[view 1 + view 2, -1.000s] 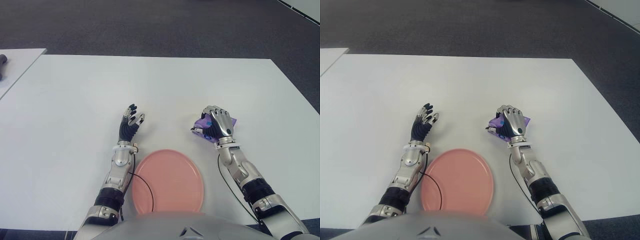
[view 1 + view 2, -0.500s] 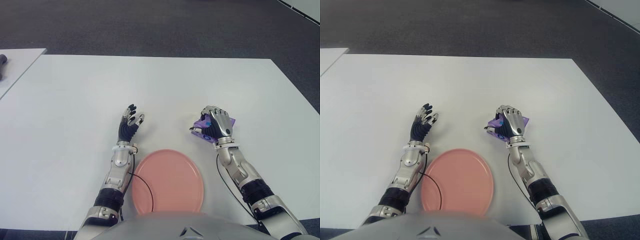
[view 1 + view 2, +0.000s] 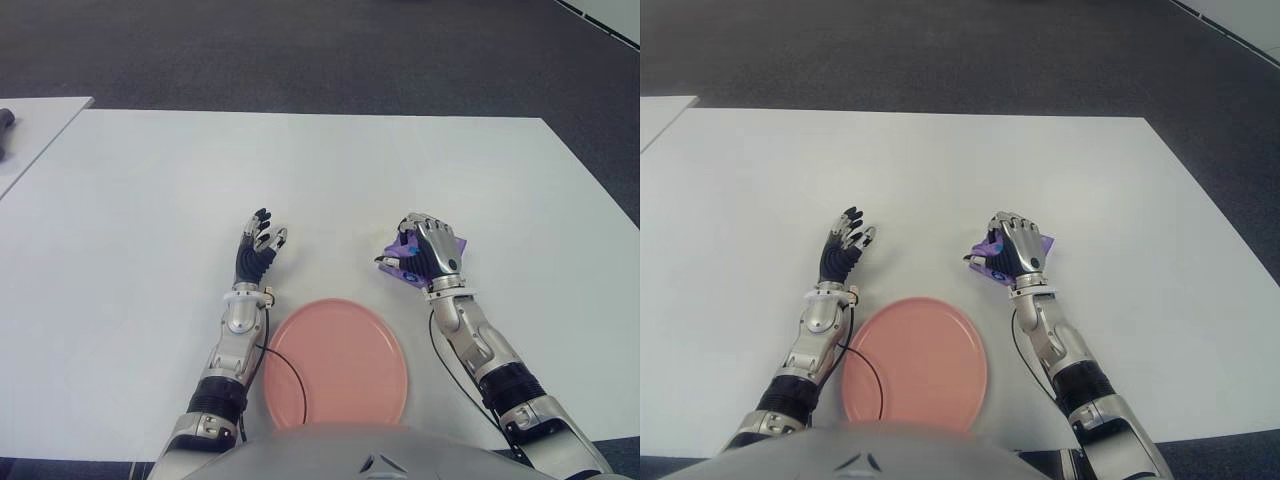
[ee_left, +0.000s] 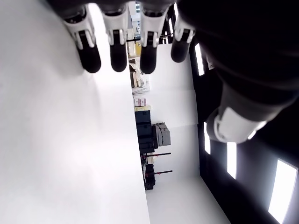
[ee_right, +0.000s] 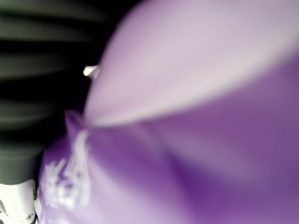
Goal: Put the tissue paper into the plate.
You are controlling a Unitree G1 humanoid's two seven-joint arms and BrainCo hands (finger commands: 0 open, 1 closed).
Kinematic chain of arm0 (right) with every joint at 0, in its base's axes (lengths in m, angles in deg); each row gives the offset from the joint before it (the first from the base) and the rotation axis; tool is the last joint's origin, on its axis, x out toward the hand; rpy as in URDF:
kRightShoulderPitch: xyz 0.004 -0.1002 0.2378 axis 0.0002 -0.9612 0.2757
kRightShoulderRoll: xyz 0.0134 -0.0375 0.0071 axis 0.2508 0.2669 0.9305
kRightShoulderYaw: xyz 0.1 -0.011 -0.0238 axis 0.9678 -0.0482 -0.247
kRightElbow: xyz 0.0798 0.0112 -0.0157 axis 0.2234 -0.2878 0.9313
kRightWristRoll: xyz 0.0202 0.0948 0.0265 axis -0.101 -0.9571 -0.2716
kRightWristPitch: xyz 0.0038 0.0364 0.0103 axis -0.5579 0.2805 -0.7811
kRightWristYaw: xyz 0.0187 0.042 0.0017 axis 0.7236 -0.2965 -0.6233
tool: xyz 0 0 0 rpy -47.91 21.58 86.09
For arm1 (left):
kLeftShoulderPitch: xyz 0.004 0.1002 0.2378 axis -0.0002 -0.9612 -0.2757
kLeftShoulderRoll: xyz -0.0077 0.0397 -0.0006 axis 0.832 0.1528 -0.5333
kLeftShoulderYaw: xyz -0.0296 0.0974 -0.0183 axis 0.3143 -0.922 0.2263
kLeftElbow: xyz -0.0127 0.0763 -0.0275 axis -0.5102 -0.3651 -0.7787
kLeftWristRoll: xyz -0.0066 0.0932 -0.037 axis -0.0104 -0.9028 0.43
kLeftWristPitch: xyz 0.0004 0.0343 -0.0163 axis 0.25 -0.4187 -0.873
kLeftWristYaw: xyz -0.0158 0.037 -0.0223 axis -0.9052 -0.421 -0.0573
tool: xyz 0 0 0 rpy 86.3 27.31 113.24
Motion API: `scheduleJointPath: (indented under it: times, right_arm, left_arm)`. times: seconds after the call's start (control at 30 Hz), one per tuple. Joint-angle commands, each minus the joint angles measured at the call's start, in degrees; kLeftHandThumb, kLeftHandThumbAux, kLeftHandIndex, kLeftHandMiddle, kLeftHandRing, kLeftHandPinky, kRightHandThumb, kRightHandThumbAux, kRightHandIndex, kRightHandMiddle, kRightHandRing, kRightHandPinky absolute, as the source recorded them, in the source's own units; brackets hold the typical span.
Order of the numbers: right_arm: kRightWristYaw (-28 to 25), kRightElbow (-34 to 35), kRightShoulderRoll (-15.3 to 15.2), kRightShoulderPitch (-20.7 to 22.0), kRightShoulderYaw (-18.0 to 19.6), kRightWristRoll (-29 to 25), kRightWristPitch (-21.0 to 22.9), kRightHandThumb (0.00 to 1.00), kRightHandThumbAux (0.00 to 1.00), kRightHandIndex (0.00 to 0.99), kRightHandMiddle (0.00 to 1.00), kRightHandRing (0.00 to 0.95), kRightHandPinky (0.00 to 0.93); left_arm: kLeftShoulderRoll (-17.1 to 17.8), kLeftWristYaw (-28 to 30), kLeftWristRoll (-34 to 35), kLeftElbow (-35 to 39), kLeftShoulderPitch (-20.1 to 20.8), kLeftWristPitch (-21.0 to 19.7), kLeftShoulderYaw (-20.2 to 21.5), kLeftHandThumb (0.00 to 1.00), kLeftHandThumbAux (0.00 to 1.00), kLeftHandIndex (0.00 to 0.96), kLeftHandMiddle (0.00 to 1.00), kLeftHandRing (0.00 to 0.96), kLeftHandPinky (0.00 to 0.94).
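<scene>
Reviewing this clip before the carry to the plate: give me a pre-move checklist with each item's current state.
1. Right hand closed on the tissue pack: ok.
2. Pack lifted clear of the table: cannot tell.
3. Plate empty and free to receive the pack: ok.
4. Path from pack to plate free of objects: ok.
5. Left hand open, holding nothing, beside the plate's far left rim and off the path: ok.

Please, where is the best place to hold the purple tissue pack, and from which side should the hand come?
Probably across its middle, from above: the right hand is already shut on the tissue pack this way, fingers curled over its top, soft purple ends showing on either side. The plate lies nearer the robot.
</scene>
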Motion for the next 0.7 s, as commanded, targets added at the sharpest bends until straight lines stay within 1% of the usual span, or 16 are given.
scheduleJointPath:
  times: [0.03,0.13,0.17,0.2,0.23,0.3,0.37,0.47,0.6,0.63,0.7]
  right_arm:
    - [-2.74,-2.66,1.05,-3.72,-1.77,-0.32,0.35,1.0,0.66,0.801,0.488,0.528,0.44]
    - [-1.37,-2.78,1.21,-3.6,-1.85,0.4,0.27,1.0,0.662,0.803,0.477,0.514,0.442]
    - [-0.89,-2.86,1.25,-3.54,-1.89,0.64,0.23,1.0,0.651,0.803,0.471,0.508,0.571]
    - [-0.41,-2.97,1.33,-3.48,-1.88,0.75,0.05,1.0,0.648,0.804,0.47,0.505,0.618]
    - [-0.09,-3.06,1.39,-3.44,-1.87,0.8,-0.08,1.0,0.642,0.806,0.466,0.503,0.688]
    - [0.81,-3.36,1.48,-3.34,-1.85,0.91,-0.61,1.0,0.637,0.809,0.462,0.5,0.766]
    - [1.53,-3.65,1.58,-3.22,-1.8,0.83,-1.29,1.0,0.635,0.811,0.46,0.499,0.791]
    - [2.23,-3.77,1.78,-2.93,-1.4,0.32,-2.18,1.0,0.634,0.818,0.459,0.497,0.78]
    - [1.78,-3.36,1.94,-2.63,-0.75,-0.47,-2.35,1.0,0.634,0.824,0.459,0.495,0.733]
    - [1.47,-3.1,1.97,-2.51,-0.49,-0.78,-2.29,1.0,0.634,0.827,0.46,0.494,0.692]
    - [0.43,-2.09,1.94,-2.2,0.37,-1.76,-2.05,1.0,0.634,0.829,0.461,0.492,0.649]
  left_arm:
    - [0.38,0.35,0.02,-0.7,-0.77,-0.53,0.19,0.287,0.634,0.12,0.148,0.133,0.158]
    - [0.4,0.18,-0.12,-0.8,-0.71,-0.53,0.21,0.288,0.633,0.123,0.151,0.135,0.156]
    - [0.4,0.14,-0.17,-0.82,-0.7,-0.55,0.19,0.287,0.631,0.125,0.153,0.136,0.154]
    - [0.43,0.13,-0.23,-0.85,-0.69,-0.59,0.18,0.287,0.631,0.126,0.153,0.137,0.153]
    - [0.45,0.13,-0.27,-0.86,-0.68,-0.63,0.16,0.283,0.629,0.128,0.154,0.137,0.149]
    - [0.47,0.12,-0.3,-0.84,-0.69,-0.63,0.16,0.278,0.626,0.13,0.155,0.136,0.144]
    - [0.44,0.13,-0.28,-0.85,-0.7,-0.49,0.17,0.276,0.625,0.129,0.155,0.134,0.14]
    - [0.44,0.17,-0.26,-0.99,-0.65,-0.17,0.19,0.276,0.626,0.126,0.154,0.133,0.144]
    - [0.48,0.14,-0.32,-1.09,-0.59,-0.17,0.19,0.278,0.626,0.123,0.154,0.135,0.152]
    - [0.5,0.13,-0.34,-1.12,-0.56,-0.2,0.2,0.277,0.625,0.122,0.154,0.135,0.151]
    - [0.53,0.09,-0.36,-1.29,-0.42,-0.24,0.23,0.276,0.625,0.122,0.153,0.135,0.149]
